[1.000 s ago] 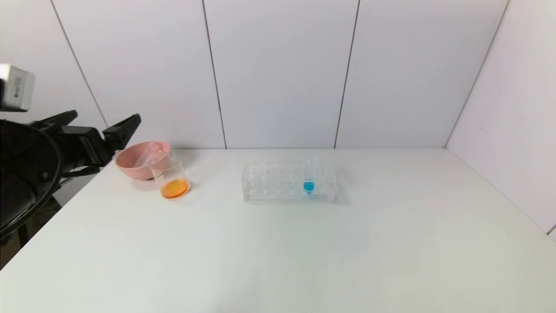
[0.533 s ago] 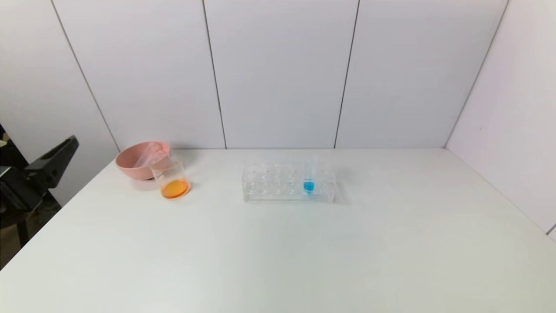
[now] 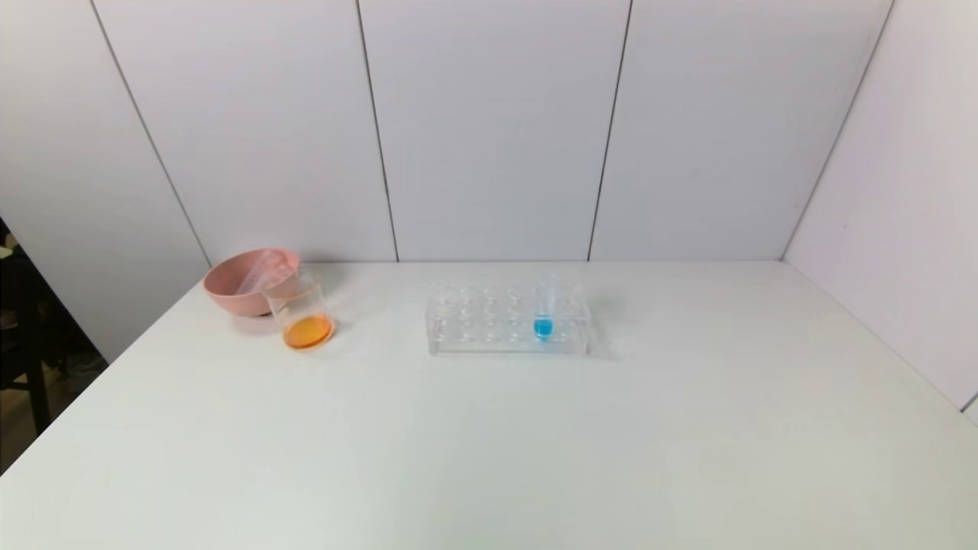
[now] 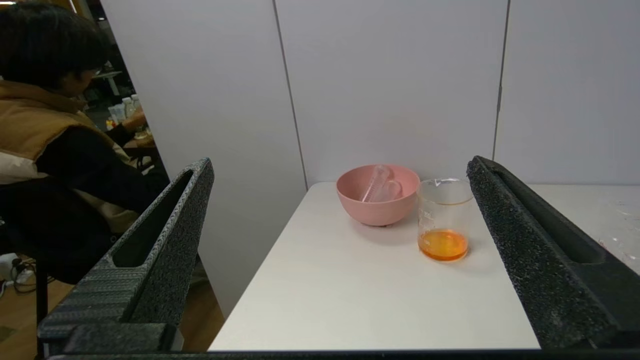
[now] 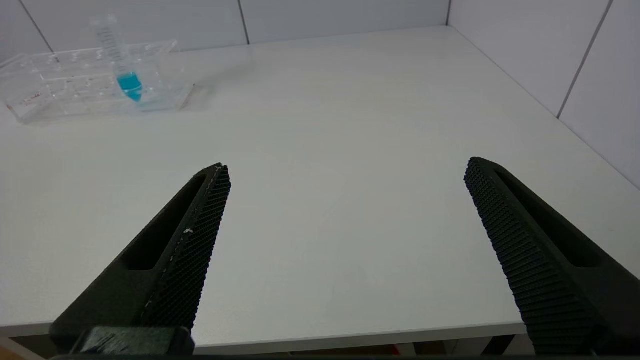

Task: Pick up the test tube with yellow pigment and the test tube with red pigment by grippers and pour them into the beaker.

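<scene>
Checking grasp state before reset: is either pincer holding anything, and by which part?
Nothing is held. The left pincer is open and empty, short of the beaker; the right pincer is open and empty above the table.

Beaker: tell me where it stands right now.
In the head view the beaker stands on the table's far left, right beside the pink bowl, left of the tube rack.

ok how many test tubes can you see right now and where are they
3. One with blue liquid stands upright in the clear rack. Two empty ones lie in the pink bowl behind the beaker. None seems hidden.
</scene>
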Controlling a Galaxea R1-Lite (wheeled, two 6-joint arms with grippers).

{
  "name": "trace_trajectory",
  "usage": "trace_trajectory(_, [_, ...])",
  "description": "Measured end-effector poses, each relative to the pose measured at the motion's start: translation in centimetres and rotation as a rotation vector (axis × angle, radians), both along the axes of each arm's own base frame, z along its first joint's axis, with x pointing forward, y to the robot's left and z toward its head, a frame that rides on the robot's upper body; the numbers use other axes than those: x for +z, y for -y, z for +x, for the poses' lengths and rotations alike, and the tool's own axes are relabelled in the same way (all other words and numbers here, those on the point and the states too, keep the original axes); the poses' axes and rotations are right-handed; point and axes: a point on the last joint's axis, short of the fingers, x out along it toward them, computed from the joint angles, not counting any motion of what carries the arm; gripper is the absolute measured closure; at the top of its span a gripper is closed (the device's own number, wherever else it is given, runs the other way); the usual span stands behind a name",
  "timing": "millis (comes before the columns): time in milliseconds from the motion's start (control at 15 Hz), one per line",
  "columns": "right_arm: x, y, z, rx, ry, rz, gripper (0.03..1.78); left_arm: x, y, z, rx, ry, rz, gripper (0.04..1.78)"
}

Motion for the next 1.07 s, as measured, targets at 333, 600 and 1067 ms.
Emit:
trace_trajectory(333, [0.0, 0.0, 0.0, 0.0, 0.0, 0.0, 0.1, -1.6, 0.3, -3.8, -0.061, 0.14, 0.01, 0.06])
trace_trajectory(600, [0.0, 0.0, 0.0, 0.0, 0.0, 0.0, 0.1, -3.3, 0.5, -5.7, -0.183, 0.143, 0.053, 0.06])
trace_trajectory(1067, [0.0, 0.0, 0.0, 0.0, 0.0, 0.0, 0.1, -11.7, 0.6, -4.2, -0.282, -0.291, -0.033, 0.06])
